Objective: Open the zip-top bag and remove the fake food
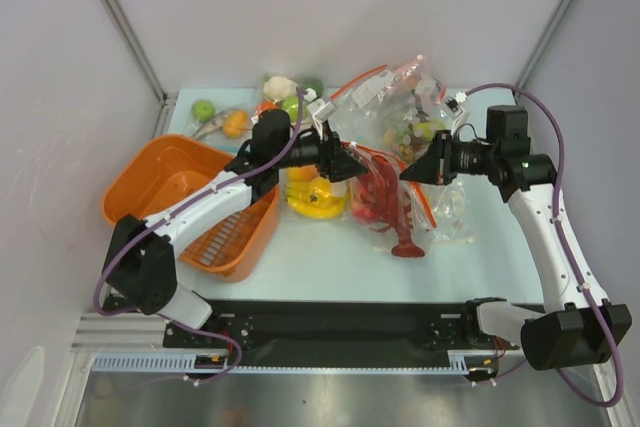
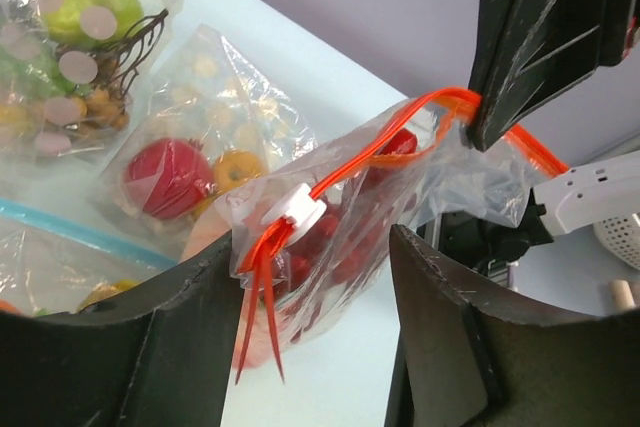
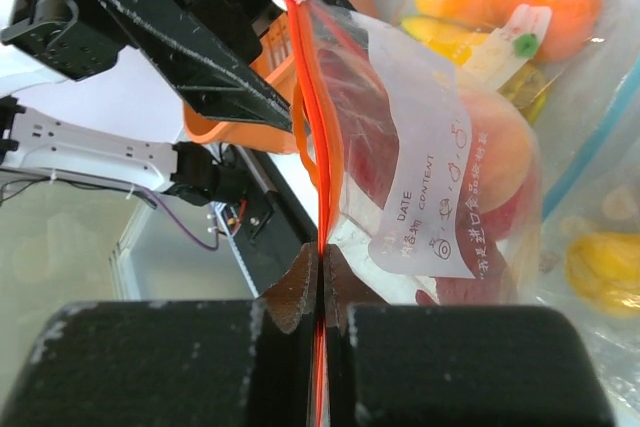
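While right tool pinches the zip-top bag by its strip, left tool spread around slider

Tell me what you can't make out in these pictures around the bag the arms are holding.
Lobster front end: top view, hidden by the left gripper and the crinkled zip-top bag.
Count of fruits inside: right wrist view, the white label covers them.
Label's handwriting: right wrist view, too small to read.

A big orange plastic basket sits at nine o'clock. A small round green fruit lies at eleven o'clock.
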`<state>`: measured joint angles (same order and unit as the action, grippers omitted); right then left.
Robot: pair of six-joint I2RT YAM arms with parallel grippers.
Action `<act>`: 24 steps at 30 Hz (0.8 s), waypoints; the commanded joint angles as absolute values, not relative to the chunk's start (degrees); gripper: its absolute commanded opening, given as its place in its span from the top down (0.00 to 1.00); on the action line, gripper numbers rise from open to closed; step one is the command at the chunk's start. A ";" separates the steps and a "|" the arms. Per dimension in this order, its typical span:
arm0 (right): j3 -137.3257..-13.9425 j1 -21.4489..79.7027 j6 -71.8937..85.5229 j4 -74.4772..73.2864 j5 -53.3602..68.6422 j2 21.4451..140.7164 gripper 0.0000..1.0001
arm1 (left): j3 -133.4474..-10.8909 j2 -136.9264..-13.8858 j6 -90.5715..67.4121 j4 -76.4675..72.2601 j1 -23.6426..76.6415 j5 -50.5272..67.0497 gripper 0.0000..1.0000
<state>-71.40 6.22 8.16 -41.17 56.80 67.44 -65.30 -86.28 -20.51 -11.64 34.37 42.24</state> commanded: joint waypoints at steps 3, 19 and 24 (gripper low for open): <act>-71.37 5.80 9.67 -38.23 60.56 64.86 1.00 | -65.21 -86.13 -23.55 -19.77 34.72 45.44 0.57; -70.22 5.19 4.39 -45.35 55.73 64.25 1.00 | -66.88 -86.13 -21.53 -15.56 34.72 47.81 0.92; -74.86 5.19 3.87 -46.14 52.21 64.69 0.80 | -68.90 -87.01 -18.99 -11.96 34.72 50.00 1.00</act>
<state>-69.93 5.02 5.39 -44.99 54.30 65.95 -65.43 -86.63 -21.56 -11.94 34.68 47.35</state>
